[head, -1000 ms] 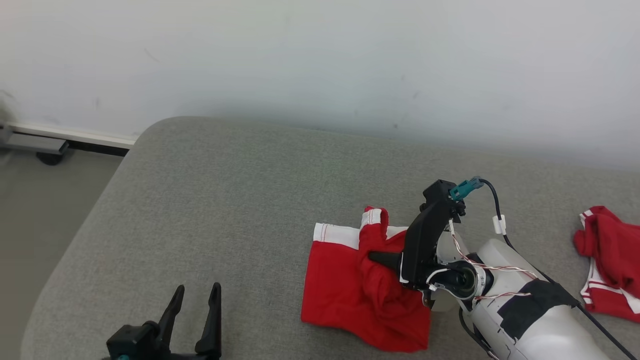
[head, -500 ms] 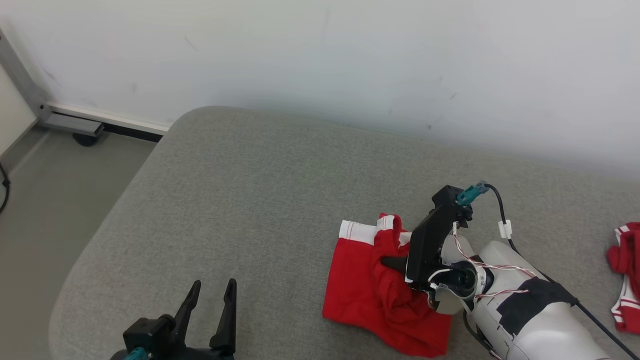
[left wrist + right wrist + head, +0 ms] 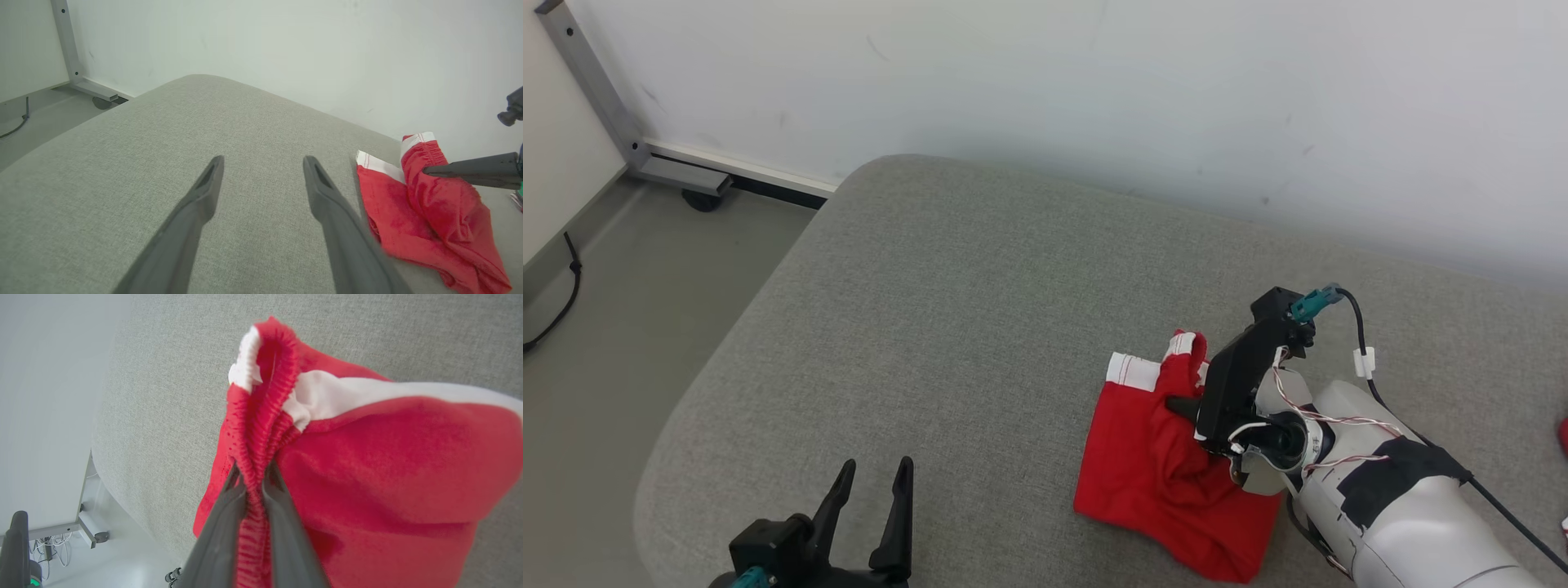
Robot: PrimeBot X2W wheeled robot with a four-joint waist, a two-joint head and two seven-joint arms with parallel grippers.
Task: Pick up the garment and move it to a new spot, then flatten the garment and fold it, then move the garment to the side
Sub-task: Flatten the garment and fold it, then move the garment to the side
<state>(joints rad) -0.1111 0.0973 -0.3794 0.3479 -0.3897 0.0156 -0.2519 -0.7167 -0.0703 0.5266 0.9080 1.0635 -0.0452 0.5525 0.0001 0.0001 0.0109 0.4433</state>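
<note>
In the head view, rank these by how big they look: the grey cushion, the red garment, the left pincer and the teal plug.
Largest to smallest:
1. grey cushion
2. red garment
3. left pincer, cut off at the bottom edge and nearer the camera, so its rank is rough
4. teal plug

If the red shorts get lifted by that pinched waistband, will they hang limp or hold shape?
Probably limp: the red shorts bunch into soft folds where the right pincer clamps the ribbed waistband. Likely light, lying thin on the grey cushion. The gathered elastic should resist slipping.

Grey couch [image 3: 980, 269], white wall [image 3: 1094, 82] (scuffed)
</note>
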